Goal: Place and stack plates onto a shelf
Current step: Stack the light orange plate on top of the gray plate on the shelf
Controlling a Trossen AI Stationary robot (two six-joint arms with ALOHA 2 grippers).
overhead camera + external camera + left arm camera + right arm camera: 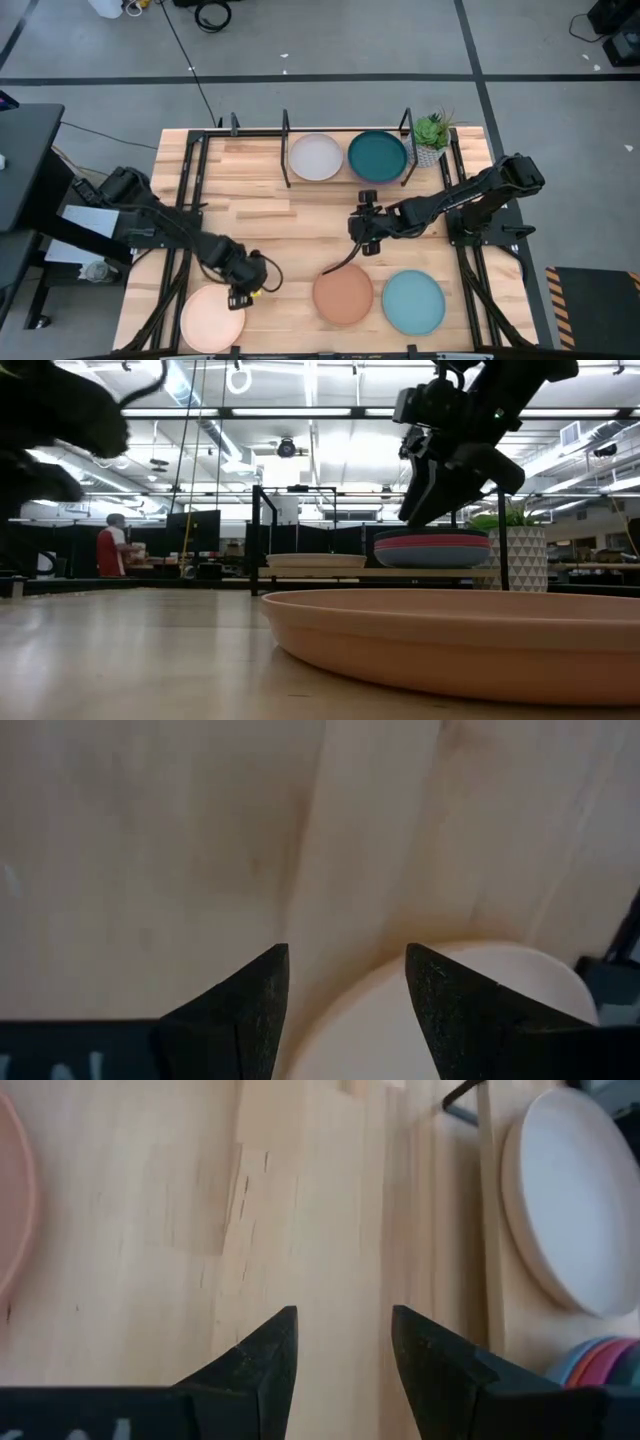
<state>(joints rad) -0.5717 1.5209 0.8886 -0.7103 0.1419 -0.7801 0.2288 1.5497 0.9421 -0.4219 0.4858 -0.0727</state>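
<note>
Three plates lie flat on the table. The cream plate (212, 318) is near left, the tan-brown plate (343, 295) (450, 640) near centre, and the light aqua plate (413, 302) beside it. The black rod shelf (286, 150) (258, 540) stands at the far edge. It holds the grey-white plate (316, 157) (570, 1210) and a stack topped by the dark teal plate (377, 155) (432, 548). My left gripper (243, 285) (347, 980) is open above the cream plate's far right rim (470, 1010). My right gripper (365, 232) (343, 1340) is open over bare wood at mid-table, between the shelf and the tan-brown plate.
A small potted plant (430, 135) stands at the shelf's right end. The shelf's left bay (255, 160) holds the grey-white plate. Bare wood (290, 225) lies between the shelf and the near plates. A person (112, 545) stands far off in the room behind.
</note>
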